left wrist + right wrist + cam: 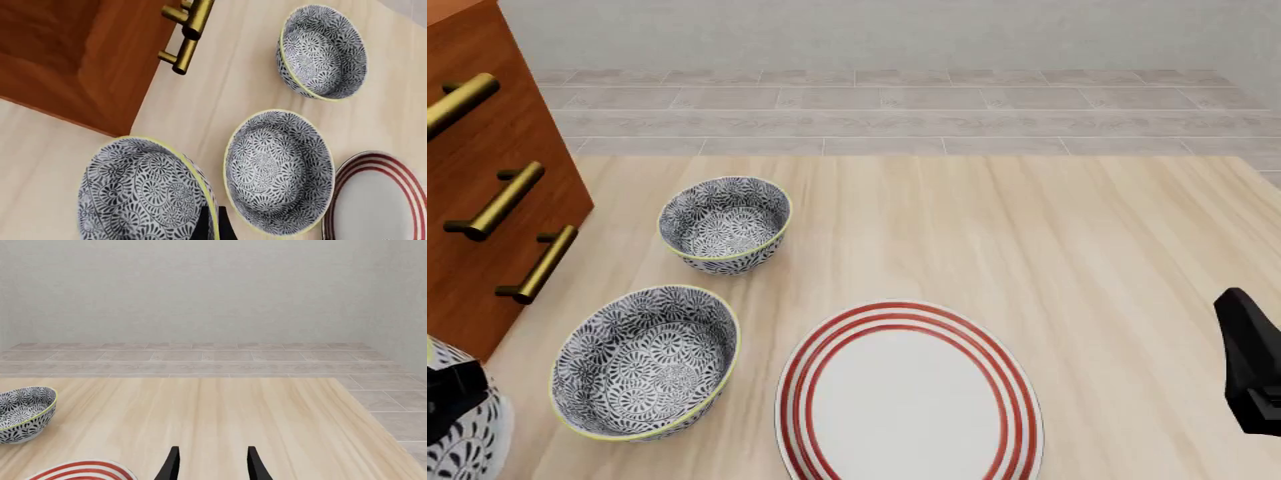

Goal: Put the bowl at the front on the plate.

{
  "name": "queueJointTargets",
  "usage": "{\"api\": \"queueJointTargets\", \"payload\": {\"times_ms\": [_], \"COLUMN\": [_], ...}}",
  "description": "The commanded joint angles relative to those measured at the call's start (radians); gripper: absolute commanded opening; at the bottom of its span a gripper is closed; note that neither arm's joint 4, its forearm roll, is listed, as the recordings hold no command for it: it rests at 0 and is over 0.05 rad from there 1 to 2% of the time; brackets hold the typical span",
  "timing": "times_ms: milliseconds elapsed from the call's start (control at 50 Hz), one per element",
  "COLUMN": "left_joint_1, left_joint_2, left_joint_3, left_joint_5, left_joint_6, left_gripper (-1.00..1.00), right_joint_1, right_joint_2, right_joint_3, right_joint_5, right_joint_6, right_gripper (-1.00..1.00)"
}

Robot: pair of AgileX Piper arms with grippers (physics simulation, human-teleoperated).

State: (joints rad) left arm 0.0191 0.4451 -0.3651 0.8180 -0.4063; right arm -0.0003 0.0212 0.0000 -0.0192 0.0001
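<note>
A: Ceramic, glazed and rigid: we judged the bowl [143, 192] to be moderately heavy, slippery and liable to chip if dropped. It was the nearest of three alike, at the front left corner of the worktop [988, 240], beside the wooden drawer cabinet [487, 200].

B: Where did we take hold?

A: At the rim. In the left wrist view the left claw [212, 224] had its fingers drawn narrow over the yellow-green edge, apparently pinching the wall. We could not confirm whether the bowl was lifted off the worktop.

B: And the destination?

A: We located the plate [910, 395] to the bowl's right, beyond the middle bowl [645, 362]. We judged that the carry needed height to pass that bowl.

B: The right claw [211, 466]?

A: We recorded it parted and empty, well apart from the bowls.
</note>
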Motion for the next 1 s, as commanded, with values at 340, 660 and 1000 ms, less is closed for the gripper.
{"api": "queueJointTargets", "payload": {"times_ms": [340,660,1000], "left_joint_1": [-0.126,-0.215,-0.361], "left_joint_2": [-0.011,0.032,0.163], "left_joint_3": [-0.089,-0.175,-0.29], "left_joint_5": [0.018,0.014,-0.088], "left_joint_6": [-0.081,-0.112,-0.095], "left_gripper": [-1.0,-1.0,-1.0], "right_joint_1": [0.0,0.0,0.0], "right_joint_2": [-0.006,-0.006,-0.006], "right_joint_3": [-0.001,-0.001,-0.001], "right_joint_5": [0.007,0.007,0.007], "right_joint_6": [0.0,0.0,0.0], "right_gripper": [1.0,1.0,1.0]}}
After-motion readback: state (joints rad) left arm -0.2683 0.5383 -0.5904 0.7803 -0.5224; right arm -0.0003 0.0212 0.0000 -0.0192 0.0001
